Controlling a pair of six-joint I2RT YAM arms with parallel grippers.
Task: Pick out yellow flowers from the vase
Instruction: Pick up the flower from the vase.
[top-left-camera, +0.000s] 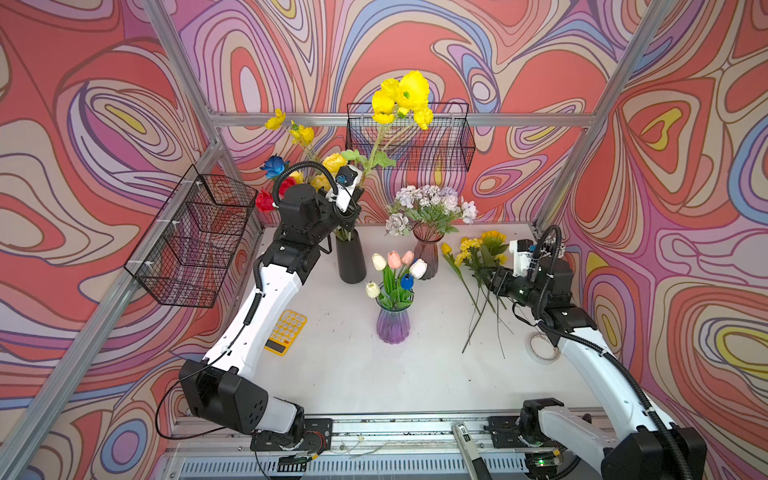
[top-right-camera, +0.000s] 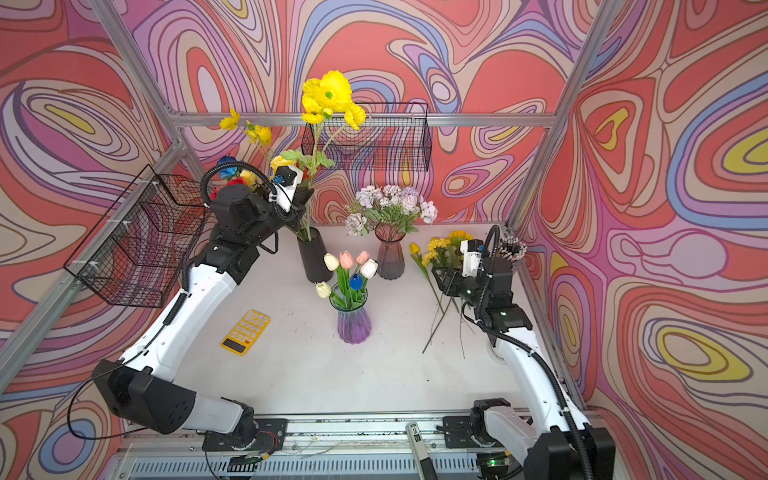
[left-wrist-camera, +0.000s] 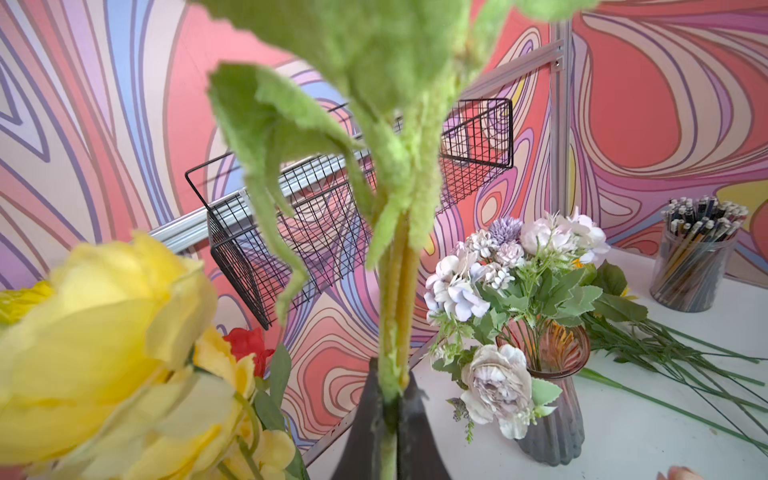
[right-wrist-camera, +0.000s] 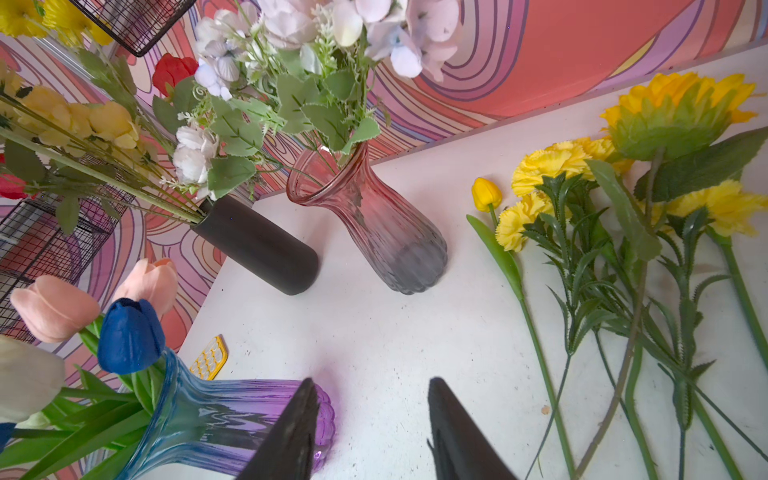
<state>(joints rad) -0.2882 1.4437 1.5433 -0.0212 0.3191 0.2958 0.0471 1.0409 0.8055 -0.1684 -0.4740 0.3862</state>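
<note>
- left gripper (left-wrist-camera: 392, 376): jaws clamped on the fuzzy green stem (left-wrist-camera: 395, 291) of a tall yellow-blossom spray (top-left-camera: 401, 97). Its blooms stand high above the jaws, and the stem's foot is hidden behind them.
- black vase (top-left-camera: 351, 259): upright, directly below the left gripper.
- yellow roses (top-left-camera: 333, 163), red rose (top-left-camera: 264, 200), blue rose (top-left-camera: 274, 166): in the black vase, crowded close beside the left gripper's wrist.
- second yellow spray (top-left-camera: 291, 126): rising from the same vase, above and beyond the wrist.
- right gripper (right-wrist-camera: 371, 384): jaws apart with nothing between them, well above the table (right-wrist-camera: 415, 332).
- sunflower (right-wrist-camera: 681, 104), marigolds (right-wrist-camera: 540, 164), yellow tulip (right-wrist-camera: 486, 193): lying flat on the table just beside the right gripper.
- pink vase (top-left-camera: 426, 253): between the two grippers, holding pale flowers (top-left-camera: 430, 203).
- purple vase (top-left-camera: 392, 324): between the grippers, nearer the arm bases, holding white, pink and blue tulips (top-left-camera: 395, 259).
- yellow calculator (top-left-camera: 286, 332): flat beside the left forearm.
</note>
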